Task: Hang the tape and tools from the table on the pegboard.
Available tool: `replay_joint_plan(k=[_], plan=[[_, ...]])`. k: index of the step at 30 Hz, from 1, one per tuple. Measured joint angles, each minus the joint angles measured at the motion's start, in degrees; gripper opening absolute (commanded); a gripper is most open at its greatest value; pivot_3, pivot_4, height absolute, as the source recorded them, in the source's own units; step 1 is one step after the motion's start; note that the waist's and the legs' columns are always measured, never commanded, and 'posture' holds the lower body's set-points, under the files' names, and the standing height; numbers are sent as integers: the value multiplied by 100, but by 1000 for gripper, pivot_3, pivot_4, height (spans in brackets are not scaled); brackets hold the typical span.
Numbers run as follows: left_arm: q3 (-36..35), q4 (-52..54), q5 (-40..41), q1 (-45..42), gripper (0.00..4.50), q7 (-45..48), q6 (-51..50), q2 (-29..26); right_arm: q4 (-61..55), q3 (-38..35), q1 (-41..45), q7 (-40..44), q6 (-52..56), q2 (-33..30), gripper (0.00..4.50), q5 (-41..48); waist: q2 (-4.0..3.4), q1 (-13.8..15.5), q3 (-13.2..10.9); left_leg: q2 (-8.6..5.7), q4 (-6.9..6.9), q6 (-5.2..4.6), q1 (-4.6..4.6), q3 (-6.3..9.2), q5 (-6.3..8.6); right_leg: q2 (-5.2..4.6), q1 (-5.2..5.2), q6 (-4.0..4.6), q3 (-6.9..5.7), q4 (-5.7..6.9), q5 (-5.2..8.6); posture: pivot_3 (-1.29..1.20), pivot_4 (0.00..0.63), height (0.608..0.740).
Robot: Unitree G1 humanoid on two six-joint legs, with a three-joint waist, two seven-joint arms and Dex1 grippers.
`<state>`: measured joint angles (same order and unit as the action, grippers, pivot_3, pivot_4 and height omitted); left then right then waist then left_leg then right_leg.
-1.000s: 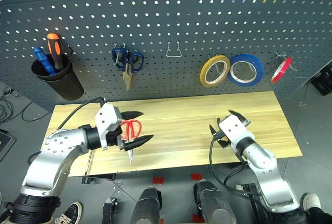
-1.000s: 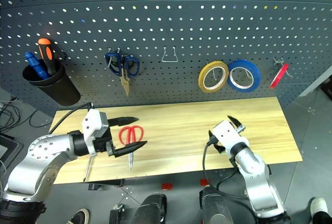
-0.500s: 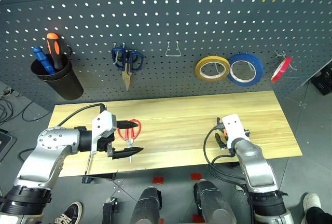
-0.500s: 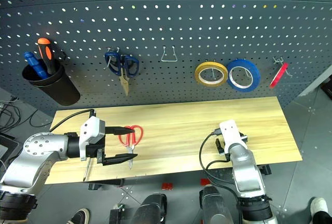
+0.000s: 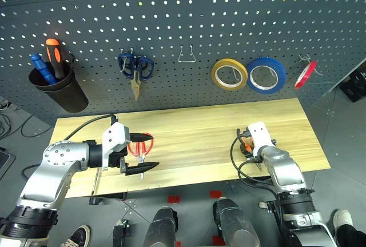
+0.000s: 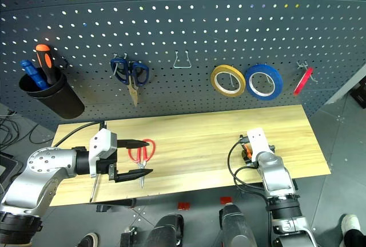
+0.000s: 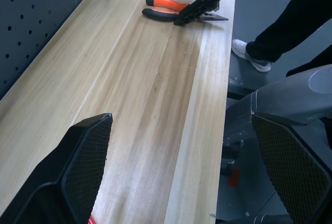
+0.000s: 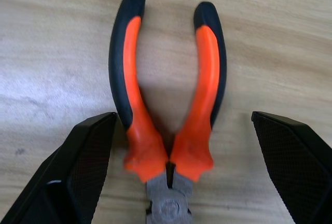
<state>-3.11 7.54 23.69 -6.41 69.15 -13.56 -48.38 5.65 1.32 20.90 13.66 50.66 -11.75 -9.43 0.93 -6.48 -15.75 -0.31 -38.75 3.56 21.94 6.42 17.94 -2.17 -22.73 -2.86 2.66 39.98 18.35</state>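
Both my grippers are wide open: the right gripper (image 8: 174, 172) straddles the pliers (image 8: 166, 105) to grasp them, the left gripper (image 6: 132, 158) waits over the red scissors (image 6: 141, 151).

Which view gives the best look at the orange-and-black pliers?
The right wrist view: the pliers lie flat on the table between the open right gripper fingers. The left wrist view shows them far off; in the eye views the right arm mostly covers them.

Orange-and-black pliers (image 8: 168, 125) lie flat, handles spread, on wooden table (image 5: 200, 127).
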Motion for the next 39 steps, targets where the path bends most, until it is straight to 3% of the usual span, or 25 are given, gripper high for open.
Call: replay_joint_plan(k=[2, 4, 10, 17, 22, 28, 33, 39], plan=[[0, 70, 2, 3, 4500, -14, -22, 26, 105, -14, 110, 63, 108, -69, 4473, 121, 1, -1, 1, 0, 0, 0, 0, 0, 0, 0, 1, 0, -2, 0, 0, -97, 240, 740], [0, 113, 5, 9, 4500, -49, -52, 41, 147, -17, 155, 131, 202, -111, 4081, 193, 4, -1, 4, 1, -1, 0, 0, 0, 0, 0, 2, 0, -2, 0, 0, -102, 230, 740], [0, 115, 5, 133, 4500, -114, -69, 92, 129, 26, 181, 251, 505, -122, 2300, 396, 11, 2, 28, 0, -1, 0, -1, 2, -1, -1, 3, 0, -3, -1, 0, -99, 219, 740], [-104, 127, 70, 251, 4500, -321, 112, 350, -10, 336, -42, 98, 110, -54, 2282, 351, 24, 2, 57, 3, -1, 1, -2, 4, -1, -1, 1, 0, -1, 0, 0, -88, 216, 740], [-664, 169, 590, 417, 4500, -517, 50, 607, -1650, 892, -625, 81, -381, 254, 2281, 386, 23, -23, 57, 12, -8, 25, 62, -1, -14, -8, -81, 0, 16, 35, 0, -80, 227, 740], [-1300, 404, 1349, 722, 4500, -868, -434, 814, -3448, 1511, -836, -165, -1035, 953, 2280, 399, 24, 10, 57, 9, -13, 29, 67, 9, -16, -12, -81, 0, 7, 34, 0, -70, 235, 740], [-1774, 451, 1681, 924, 4500, -872, -734, 741, -3614, 1557, 175, -292, -1585, 1287, 2279, 398, 24, 19, 57, 5, -13, 36, 65, 14, -21, -9, -81, 0, 3, 36, -1, -52, 234, 740], [-1994, 351, 1556, 837, 4500, -900, -566, 637, -2262, 1327, 1670, -573, -2477, 1832, 2278, 401, 24, 25, 57, 7, -9, 42, 64, 15, -25, -10, -83, 1, -1, 36, -1, -11, 230, 740]])
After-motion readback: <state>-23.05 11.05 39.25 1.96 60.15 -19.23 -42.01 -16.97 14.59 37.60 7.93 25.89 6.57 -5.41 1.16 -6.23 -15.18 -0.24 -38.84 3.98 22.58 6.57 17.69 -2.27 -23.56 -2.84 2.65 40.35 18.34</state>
